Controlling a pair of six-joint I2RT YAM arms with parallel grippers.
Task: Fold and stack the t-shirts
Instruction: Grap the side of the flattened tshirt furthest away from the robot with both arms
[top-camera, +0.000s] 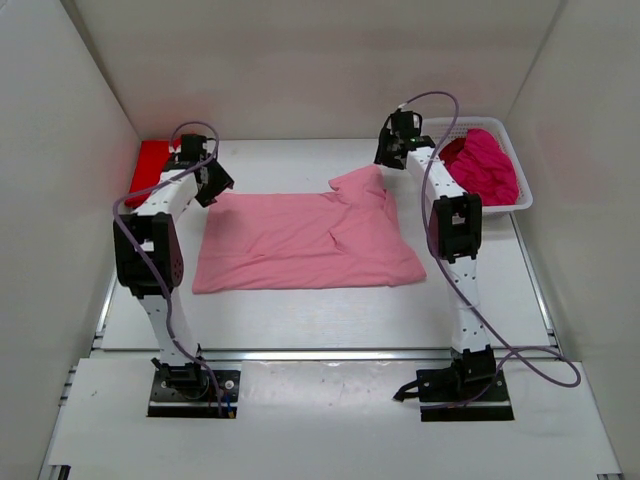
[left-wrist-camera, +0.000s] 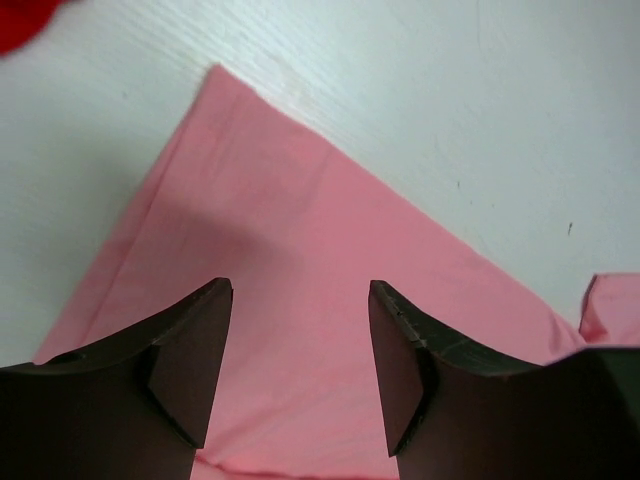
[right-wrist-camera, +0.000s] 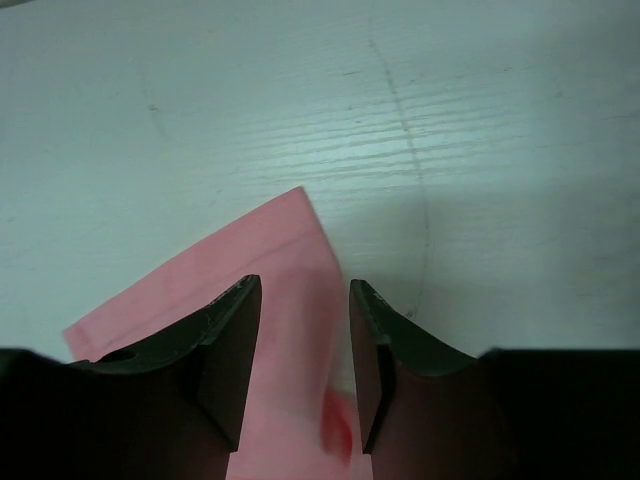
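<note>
**Pink tee flat on the desk, both jaws parted over its far edge**

The light pink t-shirt (top-camera: 300, 240) is spread at the centre of the desk (top-camera: 330, 310), with one sleeve poking out toward 1 o'clock and a few creases left near its middle. The bright red t-shirt (top-camera: 150, 165) is tucked into the desk's 10 o'clock corner. The magenta t-shirts (top-camera: 485, 165) are heaped in the white mesh basket (top-camera: 525, 195) at 2 o'clock.

The left jaws are seen above the pink tee's 10 o'clock corner. They are held wide apart, and only flat fabric shows beneath them. The right jaws are placed over the sleeve at 1 o'clock. They are parted more narrowly and nothing is seen clamped, though a blurred pink patch low in the gap cannot be made out.

The step in hand is judged to be the folding of the pink tee, with stacking not yet begun for it. For the next move, both jaws would need to be lowered onto the far edge and closed on a single layer at each corner. That edge would then be carried evenly toward 6 o'clock, so that the fold lands square. The protruding sleeve is likely to need tucking in first.
</note>
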